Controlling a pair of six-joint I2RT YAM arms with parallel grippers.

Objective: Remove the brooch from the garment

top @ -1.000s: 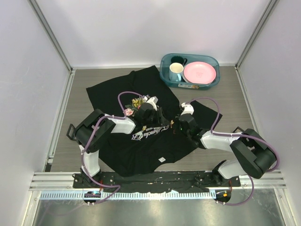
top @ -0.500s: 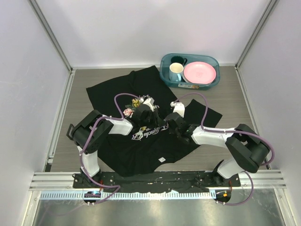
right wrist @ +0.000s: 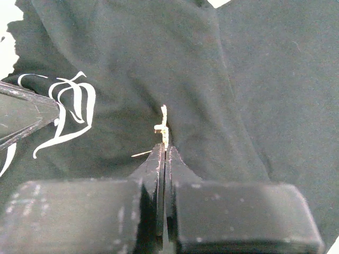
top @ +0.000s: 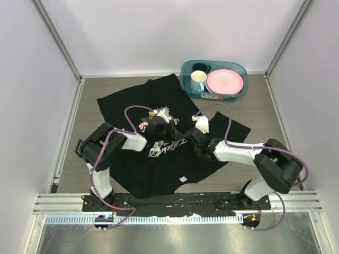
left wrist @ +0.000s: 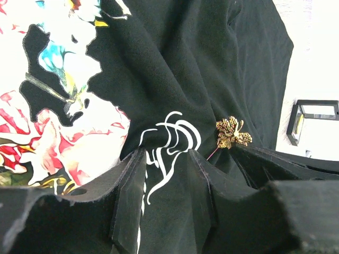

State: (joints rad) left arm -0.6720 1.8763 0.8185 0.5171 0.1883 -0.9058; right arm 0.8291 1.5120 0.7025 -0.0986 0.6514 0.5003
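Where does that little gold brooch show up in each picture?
Top external: too small to make out, somewhere between the two arms on the black T-shirt.
Left wrist: brooch right of centre.
Right wrist: brooch edge-on at centre, in the right pincer tips.
Shared landmark: white lettering.

**MARKINGS ON VIEW: NONE LEGIBLE**

Item 1. White cursive lettering, printed on the black garment, centre of the top view. One slanted line of script, too small and partly hidden, so no word can be read. In the left wrist view, at centre, only looping white strokes show on a bunched fold, with no whole letter. In the right wrist view, at the left edge, a few white curls show, unreadable.

Item 2. White square label, on the garment, lower centre of the top view. Any print on it is too small to tell.
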